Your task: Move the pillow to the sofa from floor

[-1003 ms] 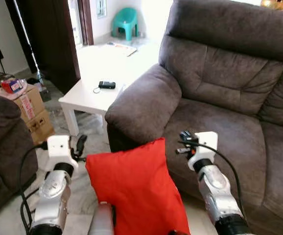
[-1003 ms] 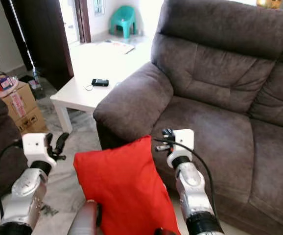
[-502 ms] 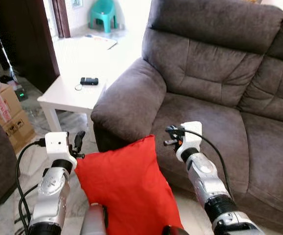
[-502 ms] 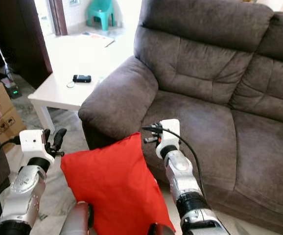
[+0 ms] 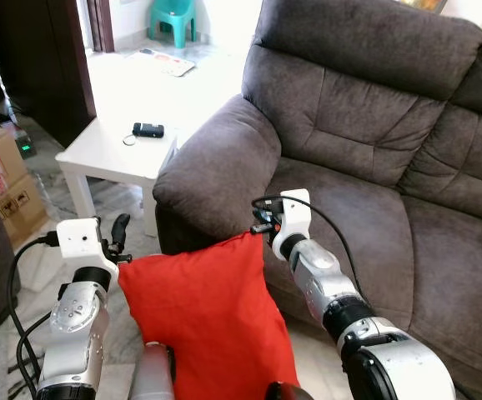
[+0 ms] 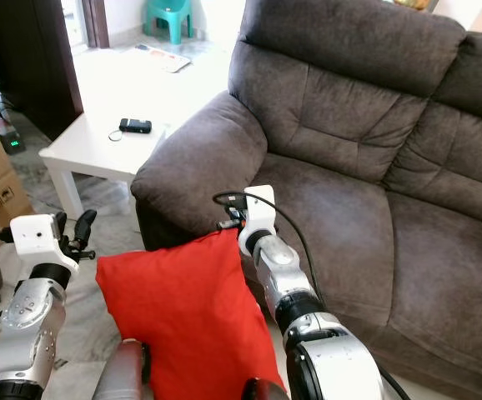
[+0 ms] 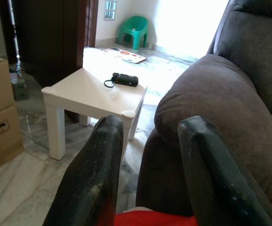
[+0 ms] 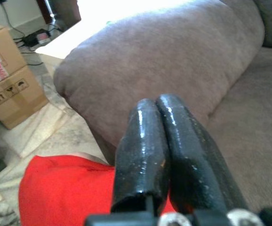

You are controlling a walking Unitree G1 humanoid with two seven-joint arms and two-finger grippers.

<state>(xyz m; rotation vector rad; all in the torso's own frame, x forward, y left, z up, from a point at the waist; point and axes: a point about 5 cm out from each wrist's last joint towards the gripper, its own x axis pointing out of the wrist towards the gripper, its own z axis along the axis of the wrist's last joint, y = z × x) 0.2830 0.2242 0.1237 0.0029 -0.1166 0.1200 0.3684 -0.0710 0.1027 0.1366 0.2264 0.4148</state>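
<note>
The red pillow (image 5: pixel 203 321) is resting low between the two arms, in front of the sofa (image 5: pixel 374 167) armrest, not on the seat yet. In the head views the right gripper (image 5: pixel 262 225) is at the pillow's top corner; fingers too small to read there. The right wrist view shows them pressed together, w/ red cloth just under the tips, but if cloth is pinched I cannot tell. The left gripper (image 7: pixel 148 179) has fingers apart, pillow edge below them. Pillow's bottom is cut off. Behind: white table (image 5: pixel 112 154) w/ a small black device (image 5: pixel 148 129).
</note>
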